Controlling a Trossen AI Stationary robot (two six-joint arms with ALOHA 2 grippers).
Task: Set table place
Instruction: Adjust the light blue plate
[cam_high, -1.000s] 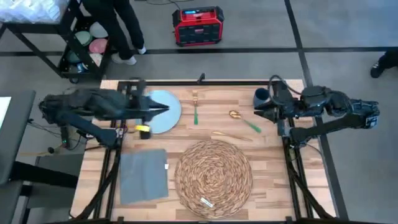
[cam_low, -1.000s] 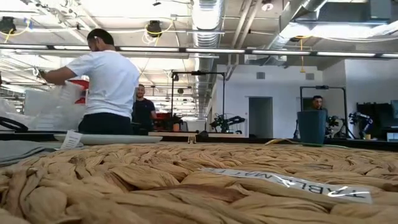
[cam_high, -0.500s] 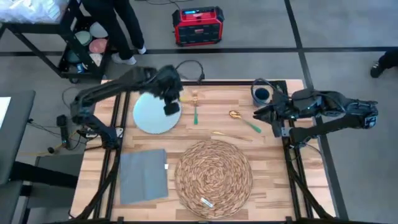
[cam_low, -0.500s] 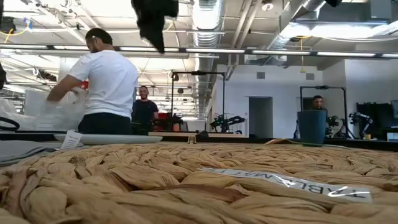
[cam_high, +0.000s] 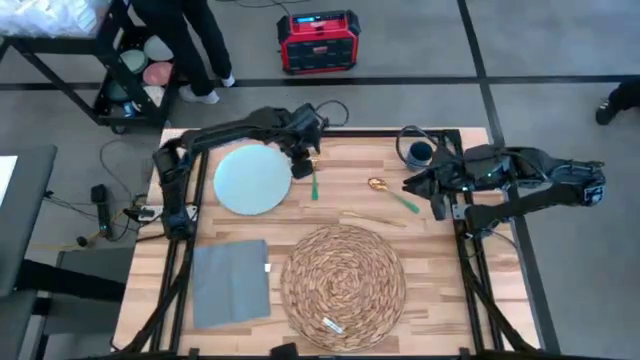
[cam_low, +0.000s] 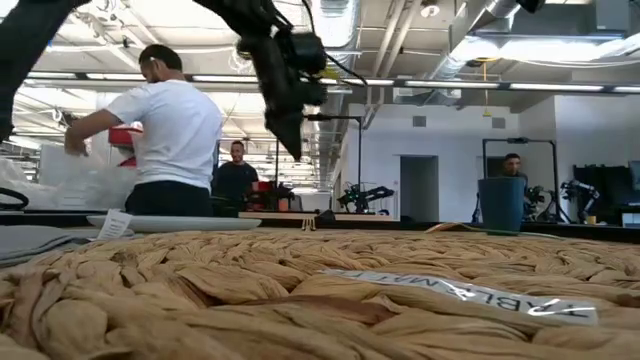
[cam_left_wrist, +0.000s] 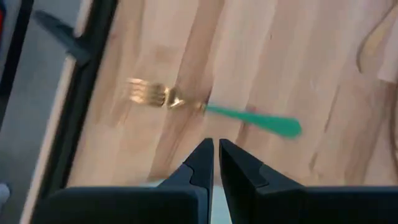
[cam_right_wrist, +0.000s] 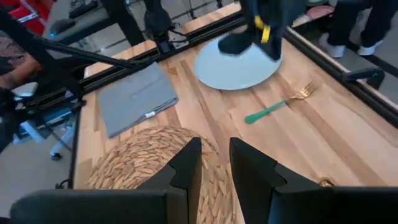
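Placemat (cam_high: 343, 287) sits in the lower centre of my overhead frame, flat on the table (cam_high: 440, 280), with a small white label near its lower edge. In the low view that same woven surface fills the whole bottom half of the picture, the label lying across it at the right.

I see the left gripper (cam_high: 301, 165) well above the placemat in the overhead frame, in the upper middle, reaching in from the upper left. It is just beside the right edge of the pale-blue plate (cam_high: 252, 179) and close to the fork (cam_high: 314, 172) with the green handle. In the left wrist view its fingers (cam_left_wrist: 198, 163) are nearly closed, a thin gap between the tips, with nothing between them; the fork lies on the planks just ahead. In the low view it hangs above the table, upper centre.

The right gripper (cam_high: 416, 184) sits at the right of the overhead frame, up and to the right of the placemat, near the gold spoon (cam_high: 392, 194) with the green handle. Its fingers (cam_right_wrist: 188, 163) stand apart and empty in the right wrist view.

A grey napkin (cam_high: 231, 282) lies just left of the placemat, a dark-blue cup (cam_high: 421, 152) at the table's upper right. A person (cam_low: 165, 140) in a white shirt stands beyond the table.
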